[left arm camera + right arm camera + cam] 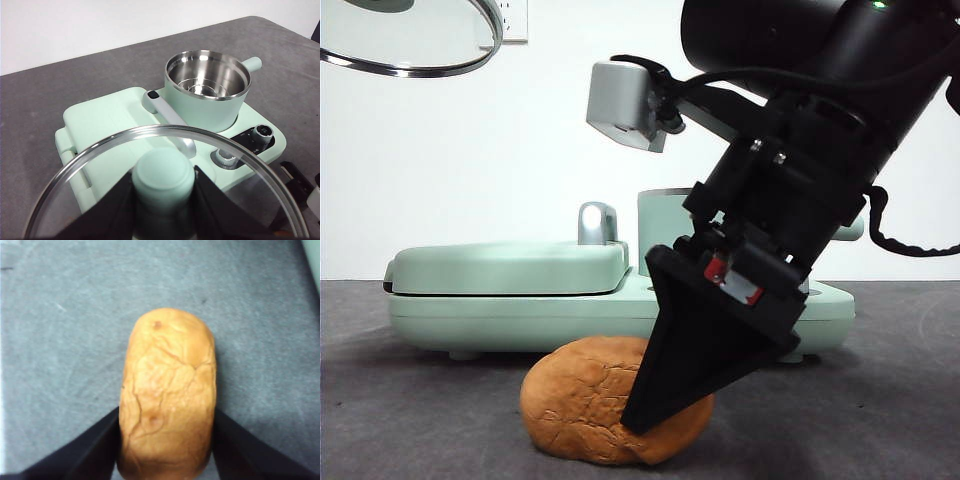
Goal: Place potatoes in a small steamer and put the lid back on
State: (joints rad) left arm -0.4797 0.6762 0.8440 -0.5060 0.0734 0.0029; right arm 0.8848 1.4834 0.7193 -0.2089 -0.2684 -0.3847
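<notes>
Right gripper (167, 460) straddles the potato (167, 395) before the steamer (207, 92), touching; squeeze evenly. Left gripper (162, 210) clamps the lid (162, 180) knob.

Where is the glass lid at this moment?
The lid is off the steamer, held up in the air by its knob in the left gripper; in the front view its rim shows at the top left corner, above the grill plate.

Right gripper (665, 405) apparently clasps the potato (582, 405) on the table (420, 420)

Black arm (820, 150), wedge-jawed gripper (690, 385)
</notes>
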